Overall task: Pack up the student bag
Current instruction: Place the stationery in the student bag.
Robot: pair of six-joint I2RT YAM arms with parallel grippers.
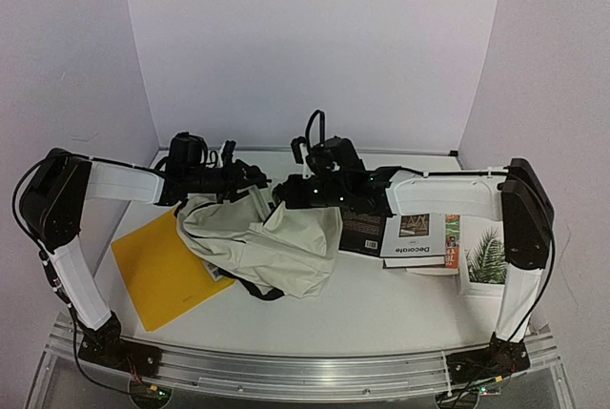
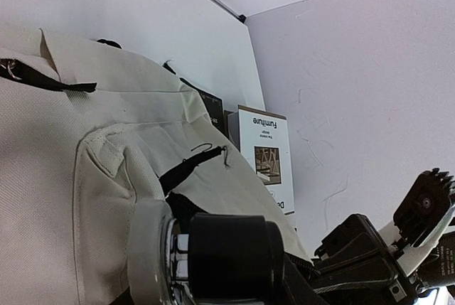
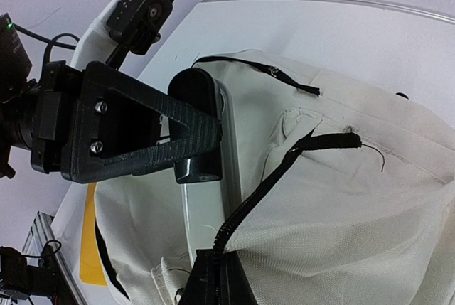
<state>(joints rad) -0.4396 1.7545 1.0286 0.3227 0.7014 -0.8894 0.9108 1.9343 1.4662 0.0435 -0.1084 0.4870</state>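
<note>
Left pincer (image 3: 204, 147) grasping one black-capped bottle (image 3: 200, 209); right pincer (image 3: 213, 285) clenched on one student bag (image 1: 281, 249)

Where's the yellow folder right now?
Top view: the yellow folder lies flat on the left side of the table, between the left arm and the student bag, its right edge at the bag.
</note>
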